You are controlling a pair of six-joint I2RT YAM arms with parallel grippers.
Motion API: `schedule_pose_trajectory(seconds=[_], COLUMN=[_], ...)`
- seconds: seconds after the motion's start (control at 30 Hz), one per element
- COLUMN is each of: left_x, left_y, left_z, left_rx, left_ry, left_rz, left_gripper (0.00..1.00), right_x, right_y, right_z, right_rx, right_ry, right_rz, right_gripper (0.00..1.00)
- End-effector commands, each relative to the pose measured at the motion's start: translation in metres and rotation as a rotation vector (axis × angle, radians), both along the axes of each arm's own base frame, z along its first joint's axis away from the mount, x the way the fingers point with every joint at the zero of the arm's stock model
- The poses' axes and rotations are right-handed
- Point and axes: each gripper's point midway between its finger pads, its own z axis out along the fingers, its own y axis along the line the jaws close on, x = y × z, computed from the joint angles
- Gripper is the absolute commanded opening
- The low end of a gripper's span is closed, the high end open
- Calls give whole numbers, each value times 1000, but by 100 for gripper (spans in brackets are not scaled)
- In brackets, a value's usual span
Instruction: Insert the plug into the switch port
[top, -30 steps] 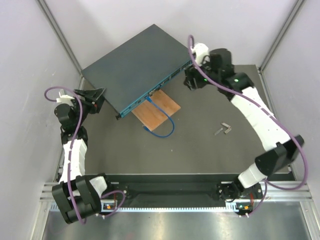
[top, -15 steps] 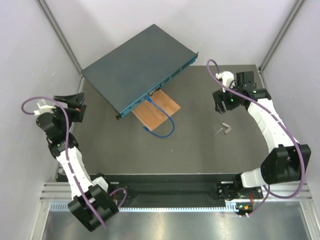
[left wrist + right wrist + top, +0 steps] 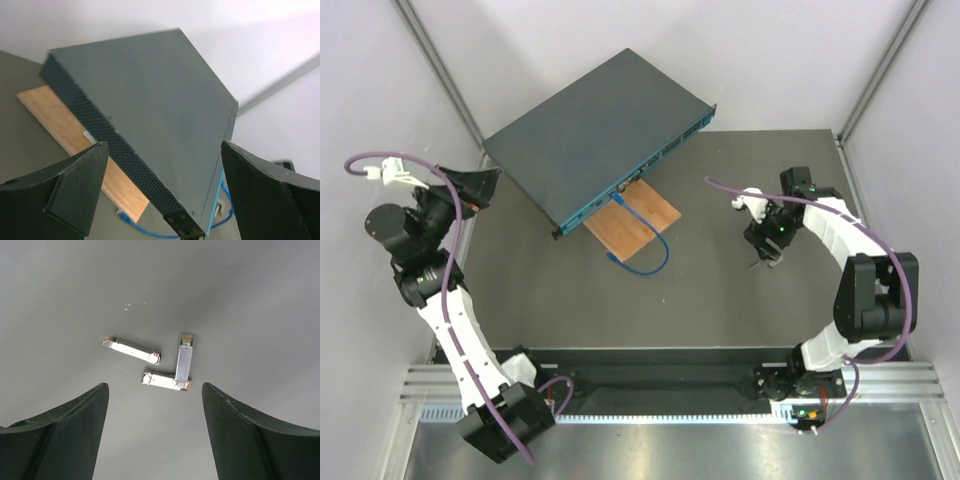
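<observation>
In the overhead view the switch (image 3: 595, 135), a flat dark blue-teal box, lies at an angle in the upper middle of the frame. Its lighter port face is turned toward the lower right, and a wooden board (image 3: 638, 222) is partly tucked under that edge. A blue cable (image 3: 650, 262) loops on the table (image 3: 710, 310) just below the board, with one end reaching up to the port face; whether it is seated there cannot be told. The left gripper (image 3: 480, 183) hangs at the left of the frame, near the switch's left corner but apart from it. Its jaws are spread wide with nothing between them, and its wrist view looks across the switch's top between two dark fingers (image 3: 65, 195). The right gripper (image 3: 763, 243) hovers right of centre, well apart from the switch, pointing down at the table. Its wrist view shows the jaws spread and empty above three small silver plugs (image 3: 183, 361) lying mid-frame: one alone at the left, and two touching in an L shape at the right.
</observation>
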Motion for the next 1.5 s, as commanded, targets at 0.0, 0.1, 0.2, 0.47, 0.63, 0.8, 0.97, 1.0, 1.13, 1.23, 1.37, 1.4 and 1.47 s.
schedule_pose_trajectory(seconds=[0.0,0.1,0.2,0.47,0.63,0.8,0.97,1.0,1.13,1.23,1.37,1.4,1.47], left_x=[-6,-6,0,10,17,20,21,22,18,9,-16,-16,-30], left_y=[-26,-38,-40,-59,-68,-86,-112,-123,-154,-190,-258,-266,-295], left_z=[14,20,20,28,29,37,54,53,56,41,8,11,-7], left_rx=[156,183,178,199,192,209,284,296,408,477,590,658,683], left_ry=[-69,-97,-95,-124,-123,-158,-226,-234,-303,-306,-286,-330,-301], left_rz=[-134,-177,-182,-228,-253,-295,-371,-417,-548,-686,-919,-918,-1022], left_gripper=[98,98,98,98,97,93,93,93,91,89,85,84,81], right_x=[-2,-6,-12,-7,-8,-15,-12,-15,-28,-37,-55,-59,-69], right_y=[8,6,8,18,20,22,51,58,107,132,158,162,175], right_z=[-15,-30,-42,-69,-83,-73,-10,6,96,149,199,207,221], right_rx=[-14,-47,-48,-74,-107,-95,78,127,438,613,723,737,762], right_ry=[3,14,22,18,20,16,1,10,1,-19,-60,-72,-90], right_rz=[249,384,473,534,559,555,486,452,418,401,421,430,454], right_gripper=[74,72,71,61,41,2,0,0,0,0,0,0,0])
